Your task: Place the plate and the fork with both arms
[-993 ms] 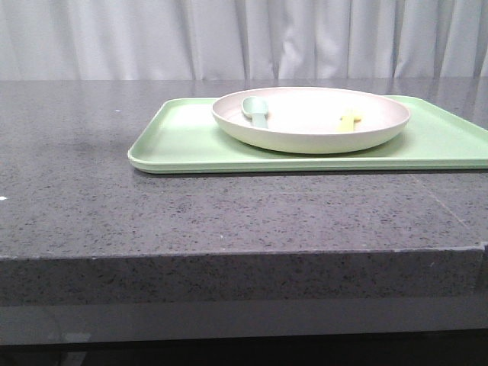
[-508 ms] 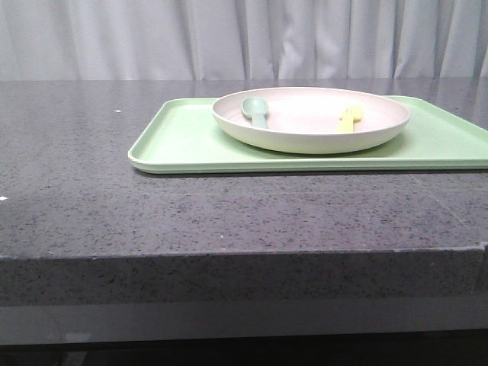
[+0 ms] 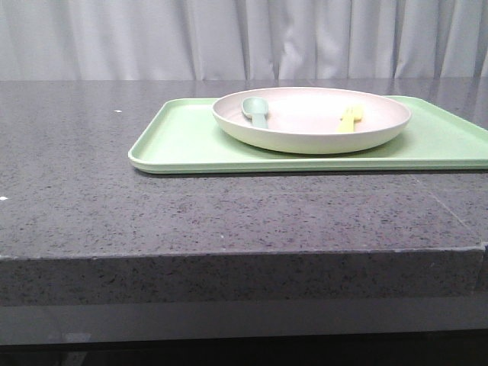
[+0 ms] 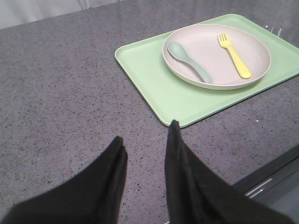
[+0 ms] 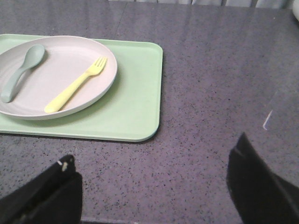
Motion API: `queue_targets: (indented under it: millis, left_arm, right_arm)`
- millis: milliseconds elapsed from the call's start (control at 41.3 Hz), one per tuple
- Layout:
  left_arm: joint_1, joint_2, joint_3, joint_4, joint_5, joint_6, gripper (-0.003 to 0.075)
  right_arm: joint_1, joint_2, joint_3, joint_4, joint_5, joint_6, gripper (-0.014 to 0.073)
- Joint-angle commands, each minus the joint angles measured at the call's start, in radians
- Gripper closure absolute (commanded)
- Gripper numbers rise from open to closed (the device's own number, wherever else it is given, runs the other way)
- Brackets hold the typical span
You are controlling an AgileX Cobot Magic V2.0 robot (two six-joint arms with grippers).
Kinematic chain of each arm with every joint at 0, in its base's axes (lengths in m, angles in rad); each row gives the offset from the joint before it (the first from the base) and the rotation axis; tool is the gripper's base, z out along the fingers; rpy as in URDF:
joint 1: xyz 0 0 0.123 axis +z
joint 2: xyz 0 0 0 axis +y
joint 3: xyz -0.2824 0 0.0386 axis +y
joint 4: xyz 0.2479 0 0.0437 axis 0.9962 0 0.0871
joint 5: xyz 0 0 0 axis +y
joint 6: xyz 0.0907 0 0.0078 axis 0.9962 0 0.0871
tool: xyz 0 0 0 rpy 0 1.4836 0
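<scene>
Two grippers hung over bare counter, nearest the robot, both empty and neither touching anything. Left gripper (image 4: 142,140) had its fingers a narrow gap apart, tips just short of the tray's near edge; right gripper (image 5: 154,177) was spread wide, fingers at opposite sides of its wrist view, w/ only grey stone between them. Neither showed in the front view, so prob. both sat back from the table edge.

Next out lay the tray (image 3: 183,141), flat light-green rectangle on the grey counter (image 3: 229,213). Plate (image 3: 305,137) sat on it, near the middle of the tray, well apart from both grippers. Inside the plate: fork (image 3: 349,118), yellow, on the right side, tines pointing away from the robot; spoon (image 3: 255,110), grey-green, on the left side, bowl end away too.

Judging by layout, fork lay on the right arm's side and the plate's left rim faced the left arm, which suits a split: right takes fork, left takes plate. Wide right jaws would need closing down a lot for so thin a handle; the left's narrow gap looked abt right to pinch the plate rim. Fork lying flat = awkward pick.

Farthest back, pale curtain (image 3: 244,38).
</scene>
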Motion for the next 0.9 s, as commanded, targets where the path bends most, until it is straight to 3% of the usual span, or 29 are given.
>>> queue_targets:
  millis: [0,218,508,751,872]
  left_arm:
    - [0.002,0.002,-0.027,-0.024,-0.065,0.001,0.0523]
    - [0.002,0.002,-0.027,-0.081,-0.065,0.001,0.0523]
    - [0.002,0.002,-0.027,-0.081,-0.065,0.001,0.0523]
    - [0.002,0.002,-0.027,-0.081,-0.065,0.001,0.0523]
    - [0.002,0.002,-0.027,-0.081,-0.065,0.001,0.0523]
  right_arm:
    - [-0.002,0.049,-0.083,-0.005,0.003,-0.002,0.0003]
    - [-0.002,0.18,-0.226,0.092,0.122,-0.013,0.0054]
    - [0.0,0.447,-0.432,0.293,0.233,-0.18,0.0057]
    - [0.074,0.62,-0.555,0.272,0.252,-0.187,0.0097]
    - [0.156,0.679,-0.59,0.177,0.213,-0.092,0.0169]
